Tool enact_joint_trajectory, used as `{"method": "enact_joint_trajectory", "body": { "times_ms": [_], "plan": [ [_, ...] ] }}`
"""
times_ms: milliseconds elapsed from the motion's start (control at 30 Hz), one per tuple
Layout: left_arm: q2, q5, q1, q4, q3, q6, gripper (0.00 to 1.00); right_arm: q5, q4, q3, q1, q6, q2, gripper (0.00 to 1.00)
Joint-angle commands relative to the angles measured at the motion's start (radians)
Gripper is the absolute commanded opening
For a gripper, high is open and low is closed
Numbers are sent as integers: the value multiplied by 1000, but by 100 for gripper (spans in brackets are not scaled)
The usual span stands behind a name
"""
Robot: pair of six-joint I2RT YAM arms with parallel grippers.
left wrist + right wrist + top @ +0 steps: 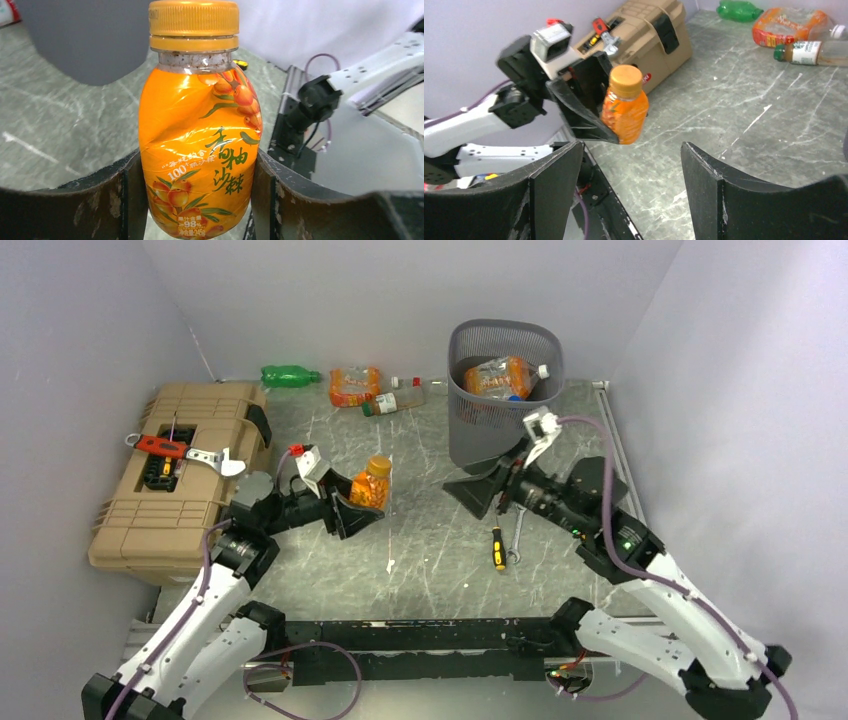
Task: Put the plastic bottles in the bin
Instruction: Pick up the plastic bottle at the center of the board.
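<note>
While the upright bottle (200, 140) is pinched by left fingers (125, 200), the bin (490, 435) is located rightward, near spread right fingers (554, 190).

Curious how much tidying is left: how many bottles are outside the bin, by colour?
Green bottle: 1
Orange bottles: 2, the lying orange bottle and the held orange bottle
Green-capped clear bottle: 1
Red-capped clear bottle: 1
Total: 5
</note>
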Motion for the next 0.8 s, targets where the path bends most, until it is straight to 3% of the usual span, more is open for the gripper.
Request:
{"method": "enact_joint_trajectory", "body": {
  "times_ms": [0,167,467,767],
  "plan": [
    [-29,123,-17,232,10,-123,24,350,87,-20,193,-114,35,76],
    [-21,147,-39,279,-7,-154,23,470,346,-136,353,-158,38,78],
    [-33,131,-91,165,16,-63,21,435,565,-117,386,-120,130,81],
    [-43,102,-125,104,26,-14,21,332,498,13,385,-75,297,82]
  ]
}}
